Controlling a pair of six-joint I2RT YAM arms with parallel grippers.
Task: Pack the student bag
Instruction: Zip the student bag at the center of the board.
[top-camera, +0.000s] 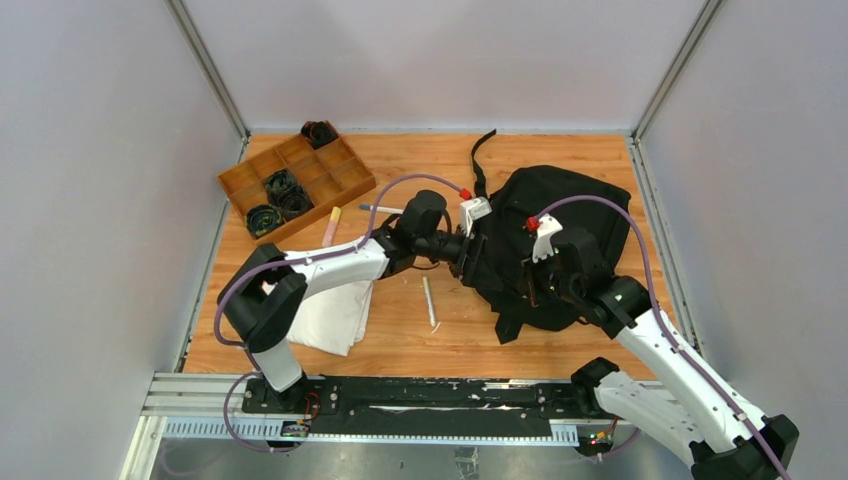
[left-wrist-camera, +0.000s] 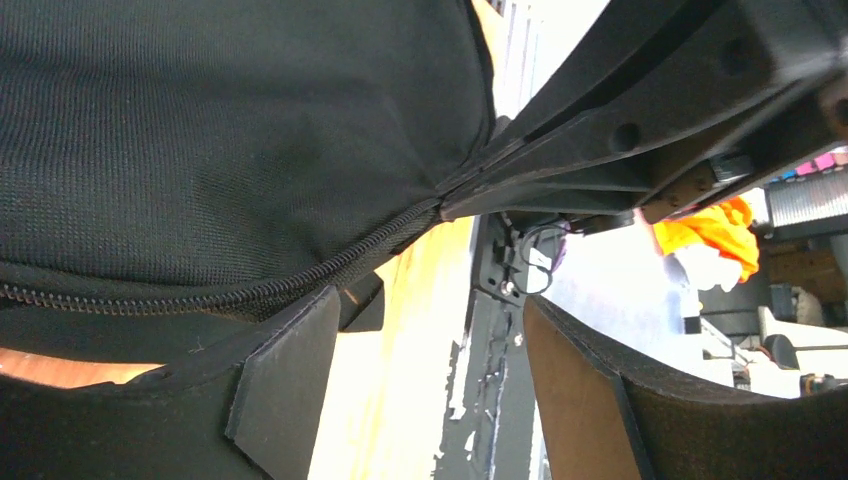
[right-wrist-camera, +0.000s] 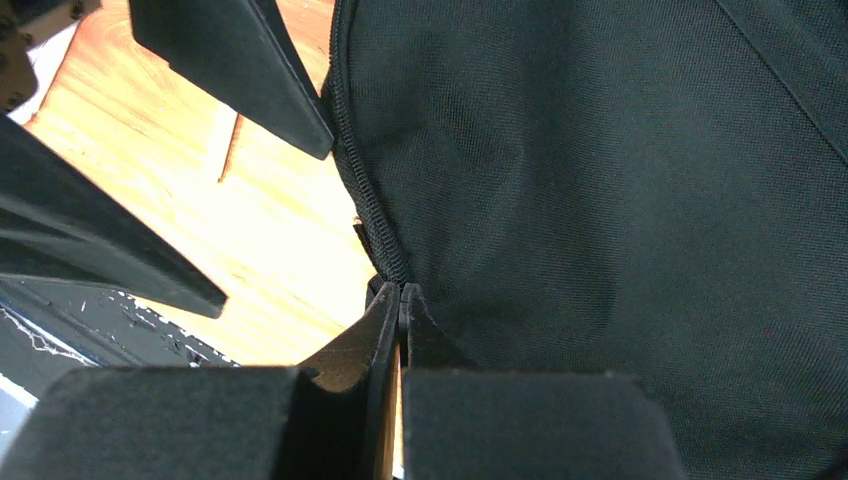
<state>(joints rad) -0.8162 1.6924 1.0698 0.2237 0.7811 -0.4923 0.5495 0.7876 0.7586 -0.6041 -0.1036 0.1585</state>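
The student bag (top-camera: 575, 215), a large black fabric backpack, lies at the right middle of the wooden table. My left gripper (top-camera: 472, 258) is at the bag's left edge. In the left wrist view it (left-wrist-camera: 430, 390) stands open with table and a black rail showing between its fingers, just below the bag's zipper (left-wrist-camera: 250, 290). My right gripper (top-camera: 540, 285) rests on the bag's near side. In the right wrist view it (right-wrist-camera: 400, 296) is shut, its tips pinching the end of the zipper line (right-wrist-camera: 365, 200) at the bag's edge (right-wrist-camera: 600, 200).
A brown wooden compartment tray (top-camera: 340, 170) with black coiled items stands at the back left. A folded white cloth (top-camera: 335, 315) lies under the left arm. A white pen (top-camera: 429, 302), a second pen (top-camera: 380, 208) and a pale marker (top-camera: 332, 225) lie on the table. A bag strap (top-camera: 480, 160) trails toward the back.
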